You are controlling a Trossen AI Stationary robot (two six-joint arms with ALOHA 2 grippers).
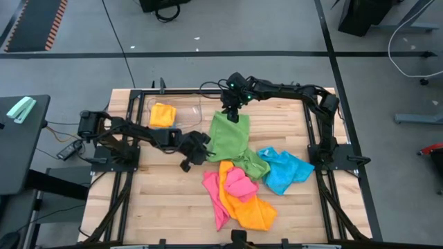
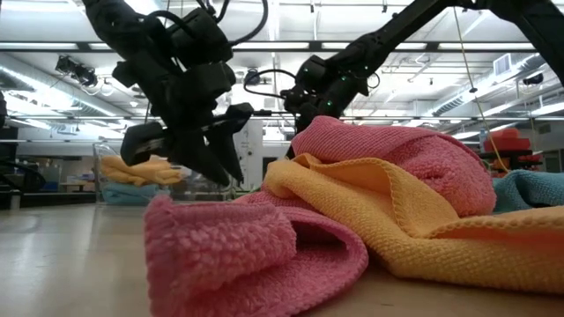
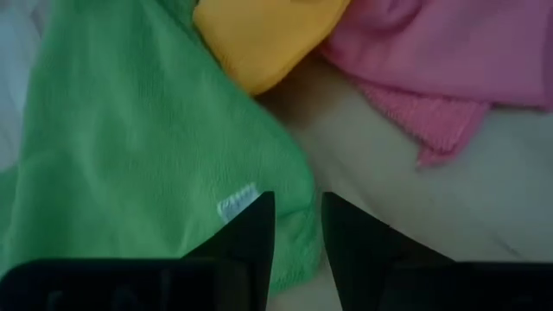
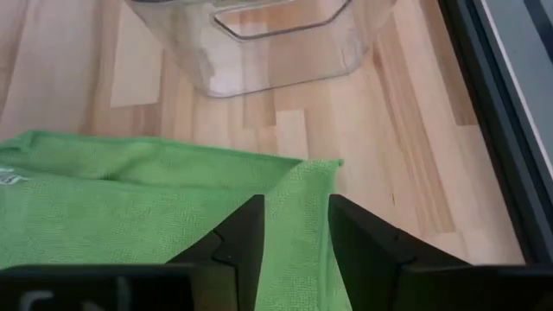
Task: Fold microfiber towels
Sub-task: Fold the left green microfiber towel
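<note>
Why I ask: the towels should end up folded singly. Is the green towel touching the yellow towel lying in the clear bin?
Apart. The high view shows the green towel on the table, with bare wood and the bin wall between it and the yellow towel.

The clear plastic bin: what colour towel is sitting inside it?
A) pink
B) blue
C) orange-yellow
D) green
C: the high view shows one orange-yellow towel lying inside the clear plastic bin at the table's far edge, while the green towel lies outside it on the wood.
</note>
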